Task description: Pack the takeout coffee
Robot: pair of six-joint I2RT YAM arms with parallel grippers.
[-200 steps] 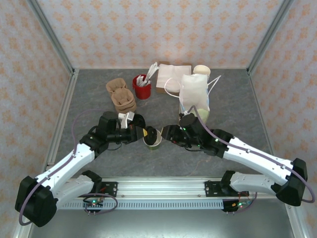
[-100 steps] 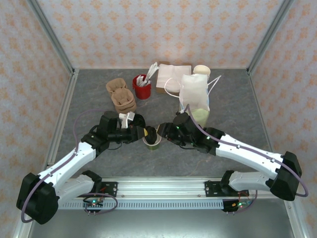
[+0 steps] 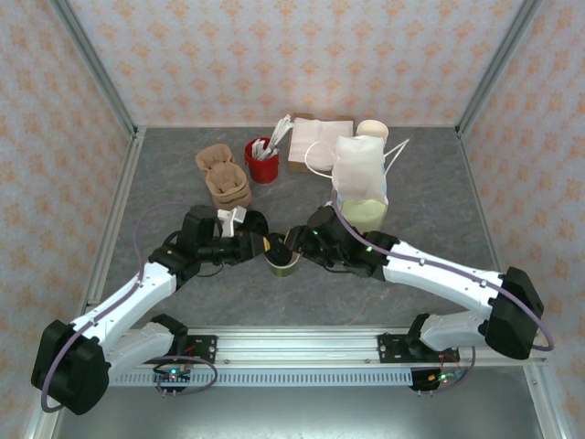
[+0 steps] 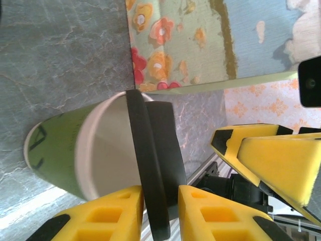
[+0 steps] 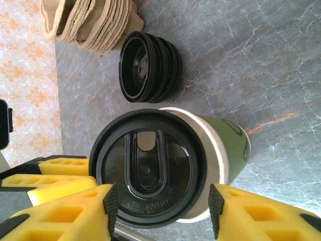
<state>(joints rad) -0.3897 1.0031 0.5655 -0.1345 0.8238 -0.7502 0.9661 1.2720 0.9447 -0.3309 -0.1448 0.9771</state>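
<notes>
The takeout coffee, an olive-green paper cup point(image 3: 282, 263) point(image 5: 233, 145) point(image 4: 54, 150), stands at the table's middle front between both grippers. Its black lid point(image 5: 148, 170) point(image 4: 156, 145) sits crooked on the white rim, pushed toward the left arm's side. My left gripper point(image 3: 264, 245) point(image 4: 160, 195) is shut on the lid's edge, one yellow finger on each face. My right gripper point(image 3: 298, 245) point(image 5: 160, 201) is open, its pads standing off either side of the lidded top with gaps. The white paper bag point(image 3: 358, 174) stands behind the right arm.
A stack of loose black lids point(image 5: 150, 65) lies just beyond the cup. Brown pulp carriers point(image 3: 224, 178) point(image 5: 90, 22) are at back left, with a red cup of packets point(image 3: 262, 157) beside them. Napkins point(image 3: 320, 142) and cream cups point(image 3: 372, 130) are by the back wall.
My right gripper has slid left and forward until its fingers flank the cup's top. The left gripper has stayed at the cup with the lid.
</notes>
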